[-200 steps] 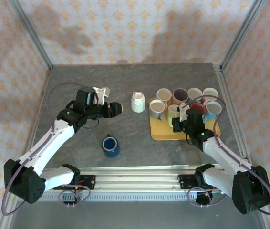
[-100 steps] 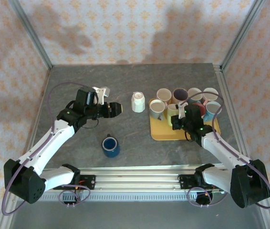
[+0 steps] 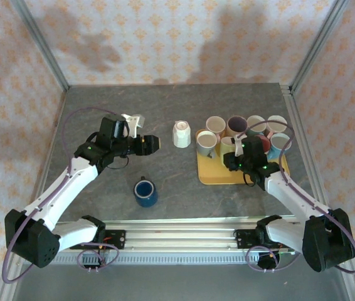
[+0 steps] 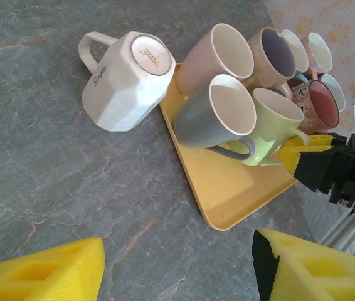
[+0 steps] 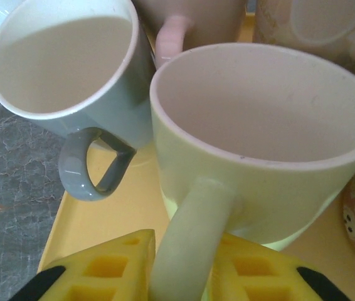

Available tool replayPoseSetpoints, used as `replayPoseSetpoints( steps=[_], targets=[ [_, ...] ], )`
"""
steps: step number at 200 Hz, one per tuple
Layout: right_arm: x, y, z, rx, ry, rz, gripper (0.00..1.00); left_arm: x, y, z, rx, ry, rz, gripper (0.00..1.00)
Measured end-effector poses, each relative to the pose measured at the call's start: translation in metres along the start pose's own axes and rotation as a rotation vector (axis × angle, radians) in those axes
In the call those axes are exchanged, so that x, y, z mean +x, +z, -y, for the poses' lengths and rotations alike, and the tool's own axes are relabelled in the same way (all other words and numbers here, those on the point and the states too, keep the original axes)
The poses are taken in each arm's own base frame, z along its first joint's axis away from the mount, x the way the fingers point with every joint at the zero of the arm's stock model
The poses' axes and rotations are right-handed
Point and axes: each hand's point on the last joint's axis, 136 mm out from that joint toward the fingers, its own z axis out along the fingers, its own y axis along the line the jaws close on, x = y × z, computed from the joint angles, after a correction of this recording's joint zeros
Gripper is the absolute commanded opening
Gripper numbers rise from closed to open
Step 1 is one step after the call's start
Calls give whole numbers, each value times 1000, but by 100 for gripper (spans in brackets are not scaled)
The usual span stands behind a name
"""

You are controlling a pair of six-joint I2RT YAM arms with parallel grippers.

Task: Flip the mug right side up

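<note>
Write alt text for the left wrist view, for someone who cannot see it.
A white faceted mug stands upside down on the grey stone table, beside a yellow tray crowded with upright mugs. The yellow fingers of the left claw frame the bottom edge, apart with nothing between them.

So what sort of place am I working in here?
Probably a robot test cell, not a kitchen: aluminium frame posts edging patterned walls, a grey marbled tabletop, and a yellow plastic tray crowded with ceramic mugs.
</note>
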Motion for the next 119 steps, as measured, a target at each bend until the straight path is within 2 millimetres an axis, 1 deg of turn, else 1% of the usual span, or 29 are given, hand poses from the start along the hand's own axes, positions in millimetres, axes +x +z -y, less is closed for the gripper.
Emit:
replayPoseSetpoints(
  steps=[25,76,119],
  targets=[
    [5,-1,1,4,13,-20,29,1,0,-1,-4,0,-3,65],
    [15,-5,5,29,39,-54,33,2,0,-2,-7,-2,-8,64],
    [19,-1,10,60,43,-93,36,-2,-3,1,-7,1,0,64]
  ],
)
